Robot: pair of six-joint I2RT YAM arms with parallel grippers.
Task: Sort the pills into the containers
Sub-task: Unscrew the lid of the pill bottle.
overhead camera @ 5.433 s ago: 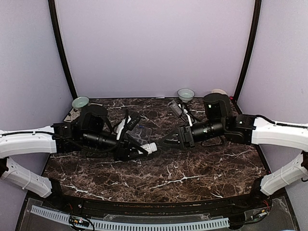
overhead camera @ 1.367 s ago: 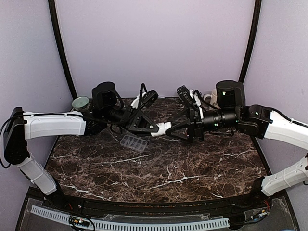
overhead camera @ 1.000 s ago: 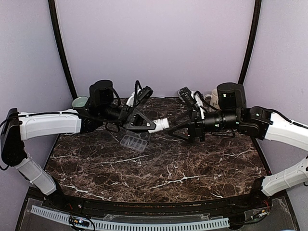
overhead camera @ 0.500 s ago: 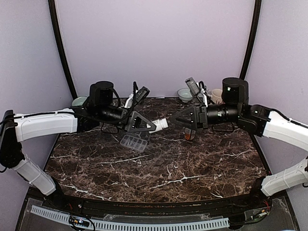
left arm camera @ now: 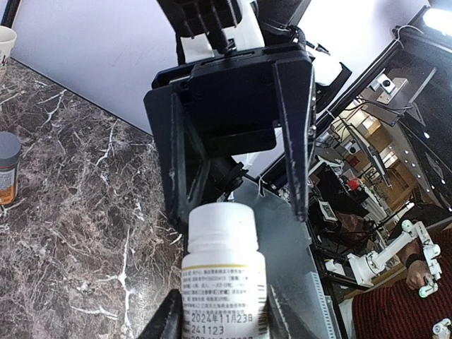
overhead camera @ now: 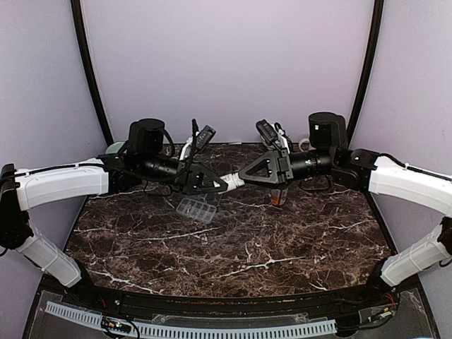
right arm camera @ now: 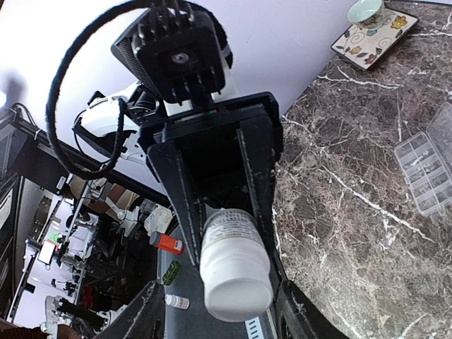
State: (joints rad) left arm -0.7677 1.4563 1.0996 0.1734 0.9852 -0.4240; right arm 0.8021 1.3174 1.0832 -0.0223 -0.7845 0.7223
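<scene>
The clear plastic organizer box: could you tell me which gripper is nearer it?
Left. The left gripper hangs above the clear plastic organizer box, by its right end; the right gripper is further right.

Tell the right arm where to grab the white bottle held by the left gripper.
Grip the cap, the free end of the white bottle. Its body is clamped in the left gripper and it points at the right gripper, so come straight in along its length, one finger on each side of the round cap.
</scene>
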